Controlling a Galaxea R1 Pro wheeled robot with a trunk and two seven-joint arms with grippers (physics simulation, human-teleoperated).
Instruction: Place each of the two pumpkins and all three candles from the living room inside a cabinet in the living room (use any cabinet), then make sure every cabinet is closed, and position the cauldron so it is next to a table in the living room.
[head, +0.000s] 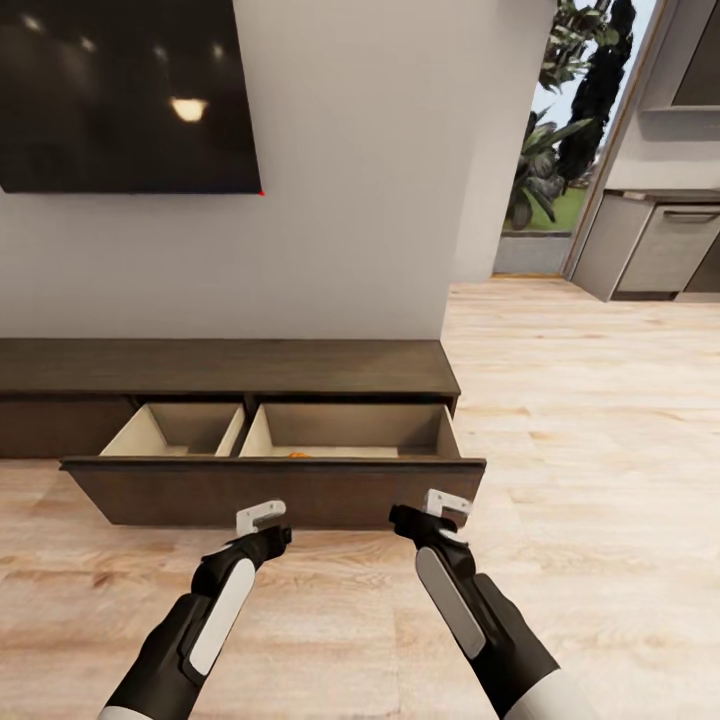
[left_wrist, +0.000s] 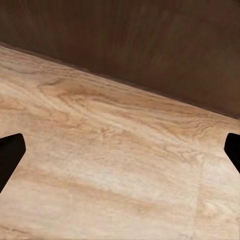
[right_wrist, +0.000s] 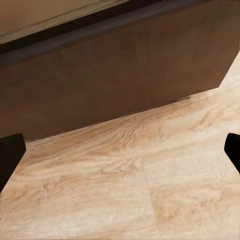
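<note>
**Open cabinet drawer, both grippers held before its front**

Pale wood-plank flooring (head: 600, 420) ran across the head view to a plain grey wall carrying a glossy black screen (head: 125, 90). Against that wall sat the cabinet (head: 230, 368), long, low and dark brown, with its handle-less front (head: 270, 490) pulled out to expose two beige compartments. A sliver of orange, probably a pumpkin (head: 298, 454), peeked above the front in the right-hand compartment. The left gripper (head: 262, 516) and right gripper (head: 445, 503) hovered just before the front panel, near it but seemingly not touching; both looked empty.

From the left wrist view, matte brown panel met grainy, swirled floorboards, and dark fingertips (left_wrist: 10, 155) stood at the frame's opposite edges, so that gripper was wide open around nothing.

From the right wrist view, the panel's lower corner (right_wrist: 220, 75) ended over the floor; its fingertips (right_wrist: 10, 152) were equally far apart and empty.

Closing appeared to be the step in hand. Pressing both grippers flat and evenly on the smooth front would likely slide it in squarely without skewing.
</note>
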